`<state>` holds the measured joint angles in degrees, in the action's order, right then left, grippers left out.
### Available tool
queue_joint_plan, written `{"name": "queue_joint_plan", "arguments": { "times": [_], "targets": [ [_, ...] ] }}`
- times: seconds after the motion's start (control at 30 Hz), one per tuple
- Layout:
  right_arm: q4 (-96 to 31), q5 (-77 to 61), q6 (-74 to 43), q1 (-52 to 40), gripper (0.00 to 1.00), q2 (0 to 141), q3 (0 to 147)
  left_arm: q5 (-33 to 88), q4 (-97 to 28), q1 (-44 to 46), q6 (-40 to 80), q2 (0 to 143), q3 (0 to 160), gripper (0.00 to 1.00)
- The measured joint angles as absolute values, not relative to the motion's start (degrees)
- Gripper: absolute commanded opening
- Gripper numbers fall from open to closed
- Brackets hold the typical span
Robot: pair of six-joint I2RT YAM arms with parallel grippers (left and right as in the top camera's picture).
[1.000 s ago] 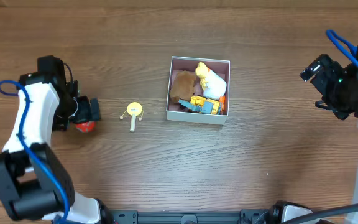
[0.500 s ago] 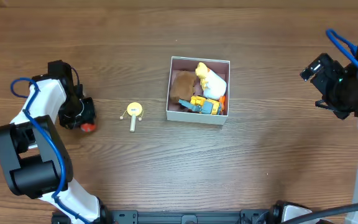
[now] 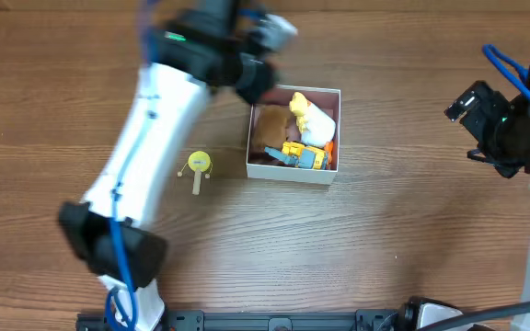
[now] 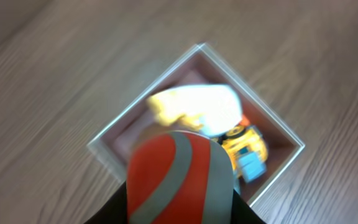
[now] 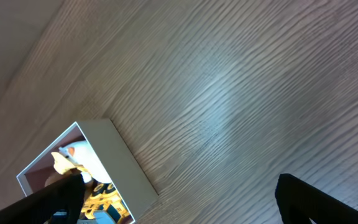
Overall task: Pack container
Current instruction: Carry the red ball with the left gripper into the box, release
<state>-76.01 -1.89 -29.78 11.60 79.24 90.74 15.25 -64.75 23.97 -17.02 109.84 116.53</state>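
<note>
Edges: thin white walls of the small square lidless white box (image 3: 288,171), open at the top; blurred left gripper (image 3: 252,77) over the far-left corner.
Open room: bare wood on all sides of the box; yellow round-headed toy on a pale stick (image 3: 196,167) near the left wall, not touching it; right gripper (image 5: 180,180) well apart, at the right edge.
Surface: brown wood-grain table (image 3: 385,239), flat, matte.
Box position: middle of the table, slightly toward the far side.
Box look: dull pink-mauve inside, crowded with a brown plush toy (image 3: 269,129), a white-and-yellow plush toy (image 3: 313,115) and a yellow-and-blue toy vehicle (image 3: 304,156).
Left fingers: closed on a red ball with curved grey stripes (image 4: 179,177), held above the box.
Right fingers: spread wide, holding nothing.
</note>
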Motion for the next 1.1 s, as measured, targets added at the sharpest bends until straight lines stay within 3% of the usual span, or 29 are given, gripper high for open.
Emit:
{"name": "queue_joint_plan", "arguments": {
  "times": [0.07,0.13,0.2,0.3,0.37,0.53,0.57,0.6,0.63,0.83,1.1],
  "targets": [
    [-76.47,-1.89,-29.76,11.60,1.00,79.24,90.74,9.67,-62.02,32.38,-18.65,113.69,116.53,0.07],
    [-77.32,-1.91,-29.78,11.60,1.00,79.24,90.74,4.71,-60.60,36.10,-19.64,119.44,116.53,0.17],
    [-77.62,-1.91,-29.78,11.60,1.00,79.24,90.74,2.42,-59.99,36.21,-19.66,124.01,116.51,0.41],
    [-77.60,-1.91,-29.78,11.60,1.00,79.24,90.74,0.47,-59.96,35.40,-19.29,127.24,116.44,0.69],
    [-77.62,-1.89,-29.76,11.60,1.00,79.24,90.74,-0.14,-59.88,35.27,-19.38,127.26,116.46,0.78],
    [-78.08,-1.87,-29.76,11.60,1.00,79.24,90.74,-0.73,-70.98,35.27,-19.38,127.42,123.85,0.67],
    [-78.04,-1.89,-29.78,11.60,1.00,79.24,90.74,-0.71,-73.38,35.27,-19.03,127.42,127.37,0.50],
    [-78.11,-1.89,-29.76,11.60,1.00,79.24,90.74,-0.69,-74.00,35.27,-18.41,127.39,130.13,0.20],
    [-78.04,-1.89,-29.78,11.60,1.00,79.24,90.74,-0.40,-73.69,35.27,-17.96,127.31,131.76,0.04],
    [-78.04,-1.89,-29.78,11.60,1.00,79.24,90.74,1.72,-72.82,35.27,-17.54,127.92,132.40,0.04],
    [-78.06,-1.89,-29.76,11.60,1.00,79.24,90.74,2.11,-74.17,35.27,-17.52,141.69,132.49,0.04]
  ]
}}
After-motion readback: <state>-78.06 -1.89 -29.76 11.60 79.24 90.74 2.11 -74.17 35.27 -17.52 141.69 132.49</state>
